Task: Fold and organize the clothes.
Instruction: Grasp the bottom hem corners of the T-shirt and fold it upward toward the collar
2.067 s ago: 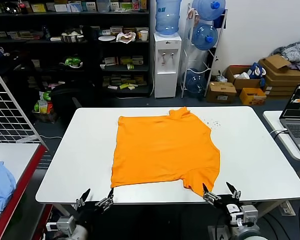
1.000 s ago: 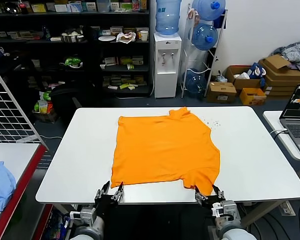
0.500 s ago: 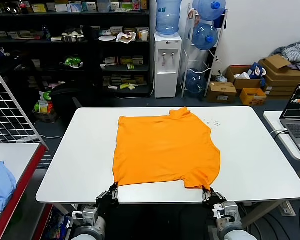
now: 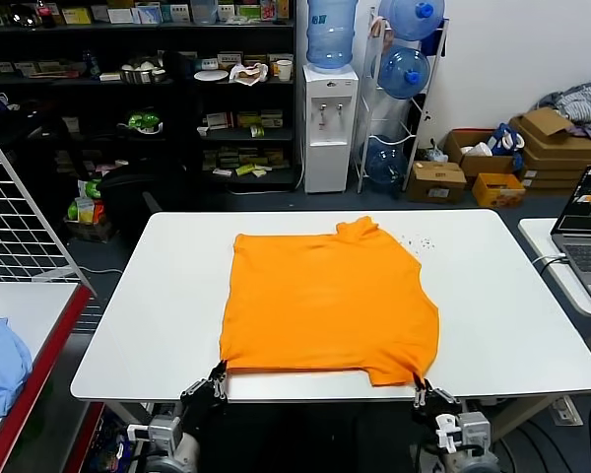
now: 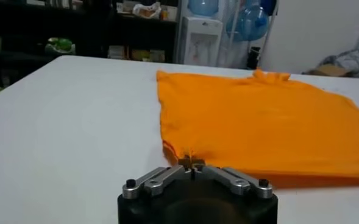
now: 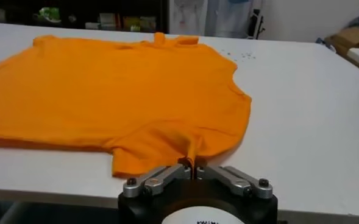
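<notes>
The orange T-shirt (image 4: 327,303) lies spread flat on the middle of the white table (image 4: 502,296), with its collar at the right side and its hem along the left edge. The left gripper (image 4: 217,375) is at the near left corner of the shirt, and its fingers are pressed together on the cloth there. The right gripper (image 4: 420,386) is at the near right corner, also pinching the fabric at the sleeve. A light blue garment (image 4: 0,367) lies on another table at the far left.
</notes>
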Tool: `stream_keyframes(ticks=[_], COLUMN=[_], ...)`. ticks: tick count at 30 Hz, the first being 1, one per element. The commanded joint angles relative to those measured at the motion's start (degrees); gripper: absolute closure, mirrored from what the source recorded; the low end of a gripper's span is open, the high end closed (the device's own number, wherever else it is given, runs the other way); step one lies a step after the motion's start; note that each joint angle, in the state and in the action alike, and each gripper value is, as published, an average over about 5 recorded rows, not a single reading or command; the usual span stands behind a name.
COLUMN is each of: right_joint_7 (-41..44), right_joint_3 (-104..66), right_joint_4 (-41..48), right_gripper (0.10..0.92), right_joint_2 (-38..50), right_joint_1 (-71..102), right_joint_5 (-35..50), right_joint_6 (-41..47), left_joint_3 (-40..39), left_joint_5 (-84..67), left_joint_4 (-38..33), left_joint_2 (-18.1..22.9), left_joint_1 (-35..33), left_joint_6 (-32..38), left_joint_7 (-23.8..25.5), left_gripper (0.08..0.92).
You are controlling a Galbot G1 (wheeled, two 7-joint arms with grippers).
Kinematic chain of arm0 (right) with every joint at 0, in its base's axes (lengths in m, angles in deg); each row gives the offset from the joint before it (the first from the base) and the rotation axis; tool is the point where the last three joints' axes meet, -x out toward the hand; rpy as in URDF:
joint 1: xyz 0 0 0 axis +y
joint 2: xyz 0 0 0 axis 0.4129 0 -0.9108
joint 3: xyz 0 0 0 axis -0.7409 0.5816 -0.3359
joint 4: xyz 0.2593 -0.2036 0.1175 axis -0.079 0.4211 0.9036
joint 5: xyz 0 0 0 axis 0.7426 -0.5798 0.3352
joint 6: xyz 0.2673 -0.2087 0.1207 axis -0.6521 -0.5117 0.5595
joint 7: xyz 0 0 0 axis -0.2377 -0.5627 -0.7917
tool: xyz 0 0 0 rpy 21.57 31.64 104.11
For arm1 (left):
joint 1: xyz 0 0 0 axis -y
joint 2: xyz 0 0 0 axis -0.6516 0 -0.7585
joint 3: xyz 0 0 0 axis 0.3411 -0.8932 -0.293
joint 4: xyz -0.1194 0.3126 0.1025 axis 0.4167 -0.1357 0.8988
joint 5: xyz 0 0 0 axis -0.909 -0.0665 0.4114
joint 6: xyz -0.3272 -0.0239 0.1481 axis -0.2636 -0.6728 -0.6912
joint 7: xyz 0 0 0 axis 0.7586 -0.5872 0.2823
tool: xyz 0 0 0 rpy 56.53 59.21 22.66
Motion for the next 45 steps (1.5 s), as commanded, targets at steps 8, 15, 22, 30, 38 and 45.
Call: stream_keyframes(ticks=[8, 15, 22, 30, 38, 45], right_joint_7=[-1.5, -3.2, -5.2, -6.8, -6.2, -1.6], right_joint_3=[-1.5, 2.5, 6.4, 10.2, 13.3, 12.3], right_joint_4=[-3.4, 5.3, 11.3, 16.0, 20.3, 19.4], right_gripper=[0.902, 0.902, 0.902, 0.902, 0.895, 0.742], right_joint_2=[2.7, 5.1, 6.1, 9.1, 8.4, 8.8], right_joint_1=[-1.4, -17.6, -29.8, -39.0, -44.6, -41.9], right_joint_5=[3.4, 7.1, 10.6, 17.2, 18.0, 15.1], right_joint_6=[-3.0, 0.2, 5.1, 10.8, 10.7, 6.4], left_joint_3=[0.9, -2.6, -5.5, -8.9, -10.4, -8.8], left_joint_5=[-1.8, -3.6, -7.6, -11.2, -11.6, -11.8], left_joint_4=[-7.5, 2.6, 10.3, 17.7, 20.5, 16.3], left_joint_2=[-1.5, -1.5, -1.7, -1.5, -0.2, -2.3], left_joint_1=[-2.6, 12.7, 23.8, 32.9, 36.2, 32.8], left_joint_6=[1.4, 1.9, 1.2, -0.4, -2.6, -3.6], left_joint_7=[-0.2, 0.3, 0.0, -0.6, -1.4, -1.0], left_gripper=[0.908, 0.908, 0.908, 0.908, 0.908, 0.810])
